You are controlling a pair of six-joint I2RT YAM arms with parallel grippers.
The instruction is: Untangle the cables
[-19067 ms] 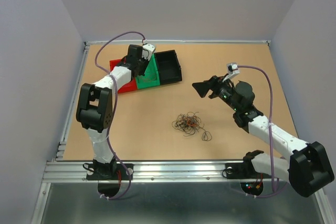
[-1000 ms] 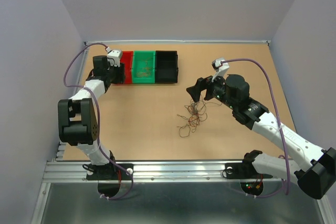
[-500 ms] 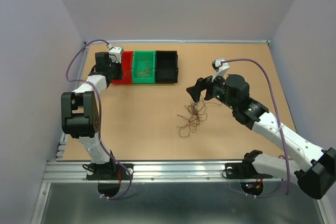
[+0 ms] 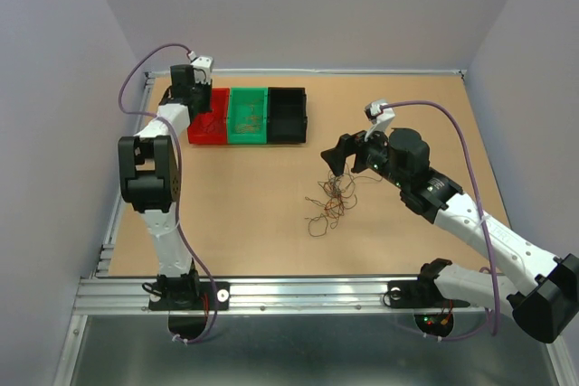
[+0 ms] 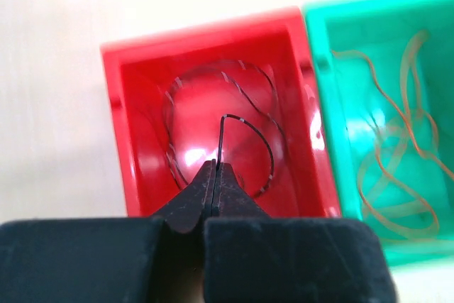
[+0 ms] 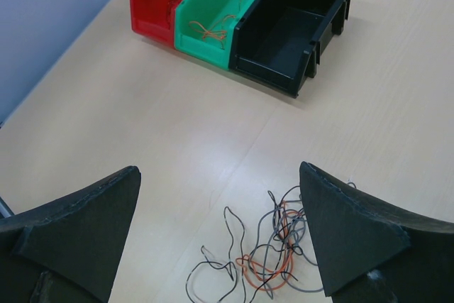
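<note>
**Left claw clamped shut over the red bin, right one wide open by the tangle**

The left gripper (image 5: 215,175) has its fingers pressed flat together, no gap at all. A dark wire (image 5: 248,124) runs right up to the tips and loops off across the floor of the red bin (image 5: 213,30) underneath. Honestly can't tell if it's pinched or just lying behind the tips. Next door, the green bin (image 5: 369,1) has some orange wires (image 5: 397,140) curled in it, and the black bin (image 6: 273,69) sits on its far side.

The right gripper (image 6: 219,168) is spread as wide as it goes, holding nothing. It hangs high above the cables (image 6: 266,253), a loose little bunch of dark and orange-red strands on the table (image 4: 253,196), well apart from the bins.
</note>
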